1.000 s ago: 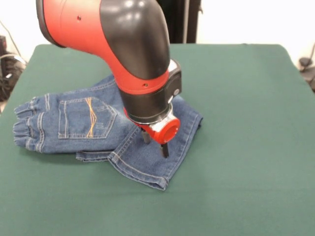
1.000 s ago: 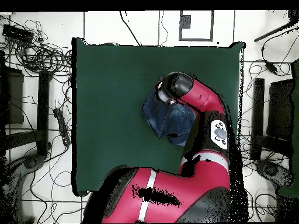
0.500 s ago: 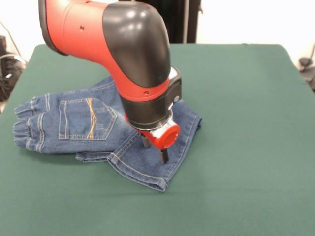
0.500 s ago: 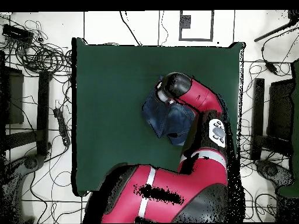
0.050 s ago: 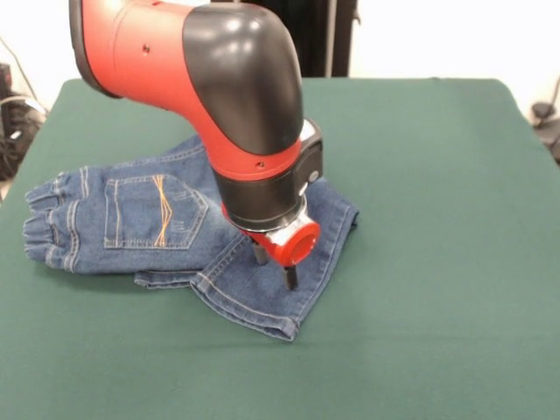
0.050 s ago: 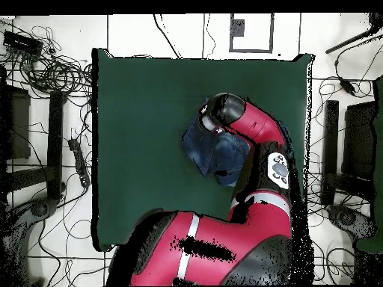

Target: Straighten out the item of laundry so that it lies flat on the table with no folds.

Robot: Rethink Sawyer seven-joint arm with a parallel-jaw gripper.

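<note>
Gripper (image 5: 274, 269) lower than before, jaws apart on the folded jeans (image 5: 131, 219).

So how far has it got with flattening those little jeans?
Not far. Nothing looks finished: the jeans lie doubled on the table, one leg folded across the other near the hem at the front. In hand: the gripper is down on that folded leg with its fingers apart, seemingly about to pinch the denim. Left: grip the cloth, pull the leg out straight and smooth the folds.
</note>
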